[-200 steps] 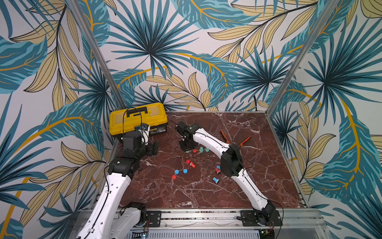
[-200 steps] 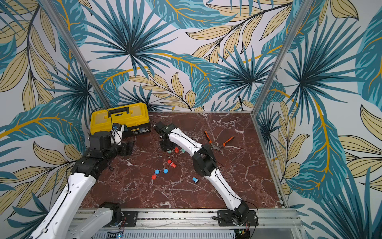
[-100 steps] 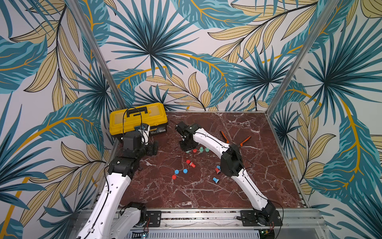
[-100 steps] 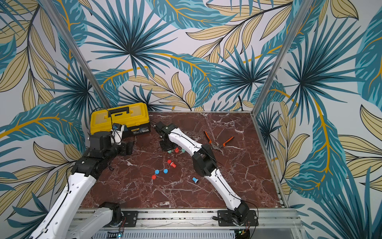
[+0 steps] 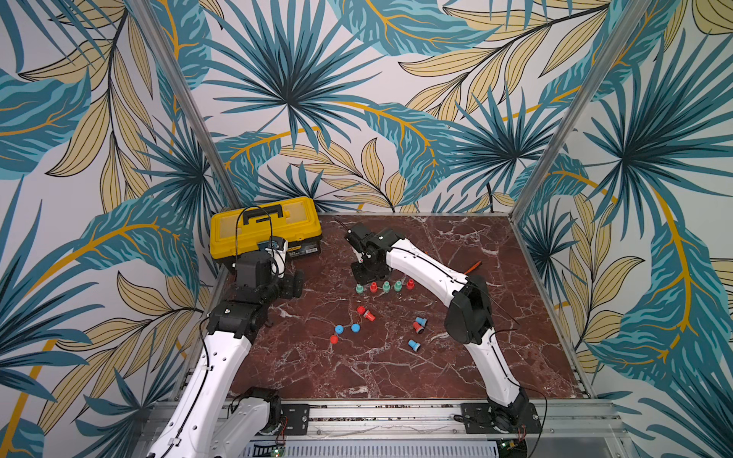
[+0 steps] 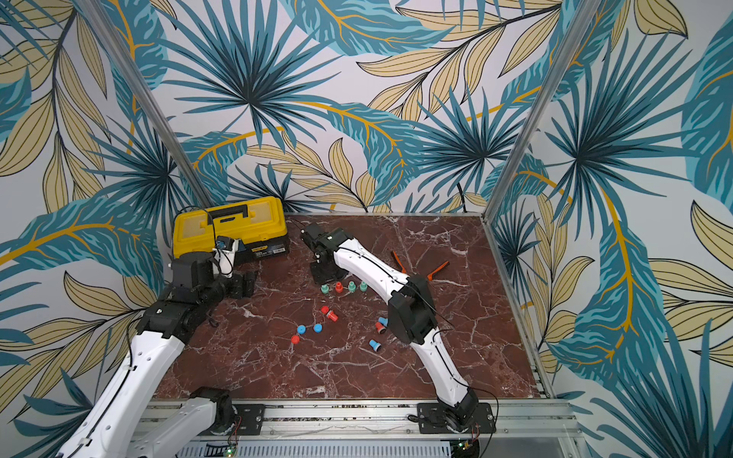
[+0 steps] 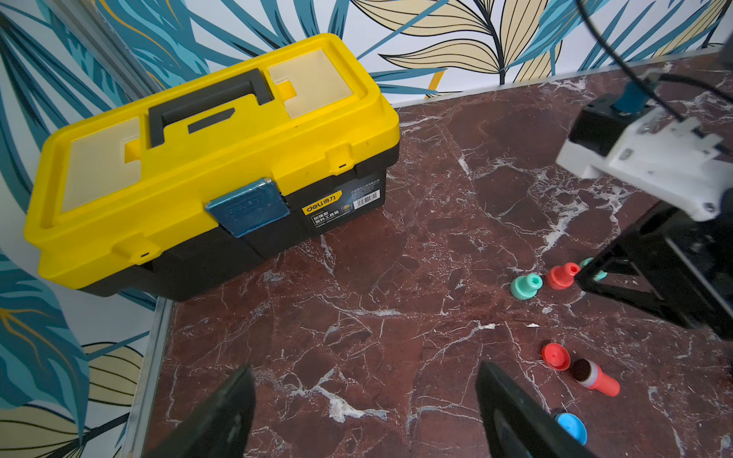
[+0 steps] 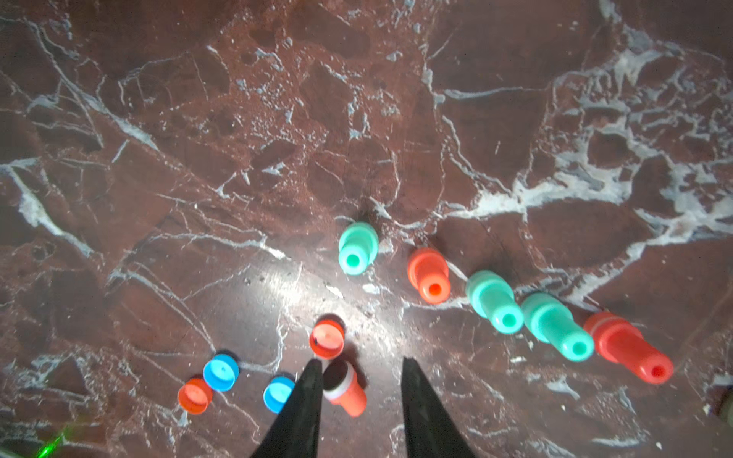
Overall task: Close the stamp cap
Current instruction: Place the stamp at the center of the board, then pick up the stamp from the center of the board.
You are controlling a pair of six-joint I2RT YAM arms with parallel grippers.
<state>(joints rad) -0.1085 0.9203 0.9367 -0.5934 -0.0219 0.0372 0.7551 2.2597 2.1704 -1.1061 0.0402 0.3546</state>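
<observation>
**Layout of the counter, left to right.** At far left we see the yellow toolbox (image 5: 265,228), lid shut, standing in the back corner of the marble counter (image 5: 396,376). Just in front of it hangs the left claw (image 7: 365,368), its fingers spread wide with nothing between them.

Toward the middle of the counter lie three loose caps, near one another: two blue caps (image 5: 339,329) and one spare cap (image 5: 334,339) in red. To their right we find the task's pair. The red stamp (image 5: 369,316) lies on its side with its dark pad end bare, and the red cap (image 5: 360,309) rests just beside that end, not on it.

Behind them five upright stamps (image 5: 386,286) stand in a row: green, red, green, green, red. The right claw (image 8: 361,361) hangs over the far side of this row, pointing down. In the right wrist view its fingers stand apart and pinch nothing.

Farther right three more fallen stamps (image 5: 414,345), two blue and one red, lie beside the right arm's elbow. Orange-handled pliers (image 6: 439,269) lie behind that arm.
</observation>
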